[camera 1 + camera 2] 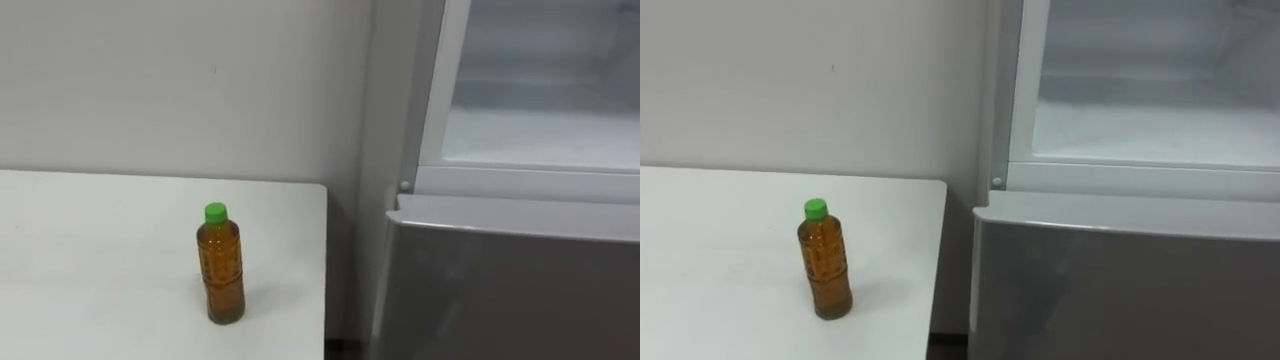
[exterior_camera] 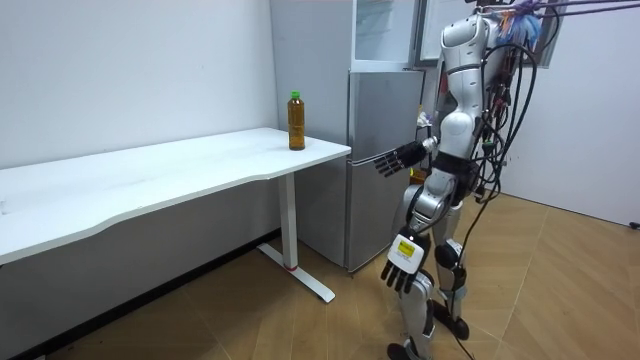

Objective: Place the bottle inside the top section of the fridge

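A bottle [image 1: 221, 265] of amber drink with a green cap stands upright on the white table [image 1: 90, 250], near its right end. In the room view the bottle [image 2: 296, 121] is at the table's end beside the fridge. The fridge's upper compartment [image 1: 540, 100] is open and shows a pale, bare inside; the grey lower door [image 1: 510, 290] is closed. I stand facing the fridge, about a step away. My right hand [image 2: 395, 158] is held out at waist height toward the lower door, fingers spread. My left hand [image 2: 400, 265] hangs by my thigh, fingers relaxed.
The table [image 2: 150, 175] runs along the wall toward the room view's left, on a white leg [image 2: 292, 225]. A narrow gap [image 1: 345, 260] separates the table's end from the fridge [image 2: 380, 160]. Wooden floor [image 2: 250, 320] lies open in front of the table.
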Motion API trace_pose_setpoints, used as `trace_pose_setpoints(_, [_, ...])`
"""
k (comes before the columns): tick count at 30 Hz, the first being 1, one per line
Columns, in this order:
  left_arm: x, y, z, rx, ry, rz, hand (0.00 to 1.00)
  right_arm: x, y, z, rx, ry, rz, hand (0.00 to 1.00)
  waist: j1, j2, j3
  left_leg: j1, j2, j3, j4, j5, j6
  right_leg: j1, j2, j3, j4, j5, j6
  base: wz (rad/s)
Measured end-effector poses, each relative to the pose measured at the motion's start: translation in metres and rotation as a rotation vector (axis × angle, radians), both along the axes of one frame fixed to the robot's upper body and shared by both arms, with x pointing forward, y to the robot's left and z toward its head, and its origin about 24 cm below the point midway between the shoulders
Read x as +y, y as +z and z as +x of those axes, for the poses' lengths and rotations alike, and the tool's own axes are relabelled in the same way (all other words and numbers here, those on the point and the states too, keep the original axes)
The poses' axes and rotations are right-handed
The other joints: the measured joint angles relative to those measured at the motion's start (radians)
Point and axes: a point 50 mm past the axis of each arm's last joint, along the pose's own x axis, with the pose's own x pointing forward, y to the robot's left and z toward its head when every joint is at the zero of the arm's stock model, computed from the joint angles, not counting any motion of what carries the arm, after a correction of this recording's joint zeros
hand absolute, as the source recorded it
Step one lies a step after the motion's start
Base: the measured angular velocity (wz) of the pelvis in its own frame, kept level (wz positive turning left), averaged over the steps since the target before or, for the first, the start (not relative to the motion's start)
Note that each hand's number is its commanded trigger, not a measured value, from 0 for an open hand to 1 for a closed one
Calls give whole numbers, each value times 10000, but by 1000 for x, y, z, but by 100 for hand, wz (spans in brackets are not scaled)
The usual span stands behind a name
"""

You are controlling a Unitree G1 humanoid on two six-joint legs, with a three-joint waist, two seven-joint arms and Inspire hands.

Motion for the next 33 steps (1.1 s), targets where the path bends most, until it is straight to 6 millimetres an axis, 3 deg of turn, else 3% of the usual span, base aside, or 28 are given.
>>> trace_pose_setpoints(4, [-1,0,2,-29,-104,-135,0,6,36,22,-1784,768,139,0,129,63,-13,-38,27,119,42,2,-2,-50,7,78,71,8,-13,-7])
trace_pose_setpoints(13, [1,1,6,-126,-331,-49,0,16,78,41,-3752,1413,615,0,402,80,-13,60,34,209,30,3,-1,-46,5,201,162,9,-15,-3])
trace_pose_setpoints(20, [3,1,10,-258,-374,7,0,20,96,49,-4555,1318,1255,0,626,35,-16,77,36,225,18,6,-1,-48,10,253,180,17,-28,0])
trace_pose_setpoints(27, [6,2,13,-347,-437,91,0,27,118,73,-5468,1179,1521,0,741,-123,12,57,43,214,61,6,-1,-50,9,232,179,20,-32,0])
trace_pose_setpoints(33, [5,2,18,-458,-481,41,0,29,130,78,-5881,938,1820,0,1077,-105,32,24,48,199,51,6,-1,-50,18,203,134,27,-40,1])
